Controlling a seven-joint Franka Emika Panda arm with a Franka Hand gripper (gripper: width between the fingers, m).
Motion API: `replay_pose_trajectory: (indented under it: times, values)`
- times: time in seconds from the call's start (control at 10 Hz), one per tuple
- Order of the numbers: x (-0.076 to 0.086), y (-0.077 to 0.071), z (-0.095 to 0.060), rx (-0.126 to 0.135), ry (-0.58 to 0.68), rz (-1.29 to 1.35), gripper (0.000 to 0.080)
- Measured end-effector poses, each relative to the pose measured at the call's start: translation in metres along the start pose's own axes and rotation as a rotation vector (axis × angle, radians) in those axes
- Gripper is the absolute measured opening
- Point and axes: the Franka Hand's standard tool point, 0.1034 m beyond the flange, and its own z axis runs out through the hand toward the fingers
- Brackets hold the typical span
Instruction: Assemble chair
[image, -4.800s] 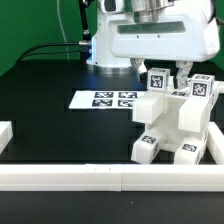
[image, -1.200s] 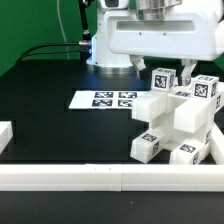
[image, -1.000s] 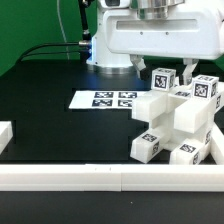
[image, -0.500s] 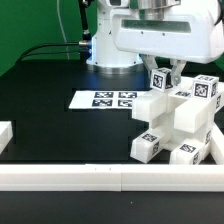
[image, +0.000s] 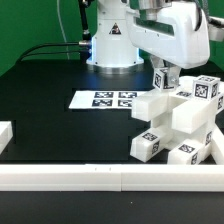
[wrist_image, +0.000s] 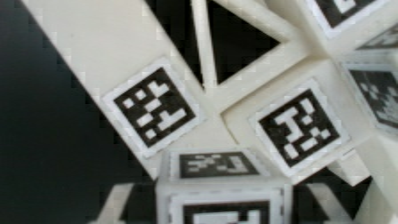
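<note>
Black desk (image: 60, 130) with the white chair (image: 178, 120) at the exterior view's right near the border rail (image: 100, 178) and marker board (image: 105, 99); claw (image: 166, 72) at its top, gripping a small tagged block; the wrist view alone shows close-up tags (wrist_image: 157, 103).

Chair (image: 175, 120) blocks 3-4 o'clock, jammed vs border rail (image: 110, 178) along 6. Marker board (image: 104, 99) flat at center. Open table (image: 50, 120) 8-10 o'clock.
</note>
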Motion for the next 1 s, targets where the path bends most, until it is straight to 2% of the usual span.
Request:
replay_pose_trajectory:
  times: [1.0]
  values:
    - [-0.0069, -0.0049, -0.0005, 0.021, -0.036, 0.553, 0.0281]
